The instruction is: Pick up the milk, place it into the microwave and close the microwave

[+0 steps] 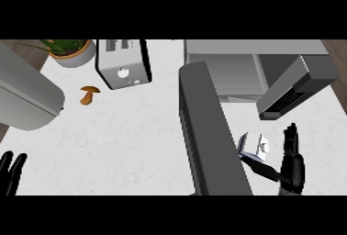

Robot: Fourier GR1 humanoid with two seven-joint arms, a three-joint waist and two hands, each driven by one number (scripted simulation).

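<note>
Head view: my white surface (136,147) carries the microwave (230,69) at its far right edge, door (207,133) swung open toward me. A toaster (122,62) stands at the far edge. My right hand (293,158), near the right edge, is open by the milk (256,147) just beside the door. My left hand (10,172) rests released at the near left corner. A mushroom (88,94) lies near the toaster.
</note>
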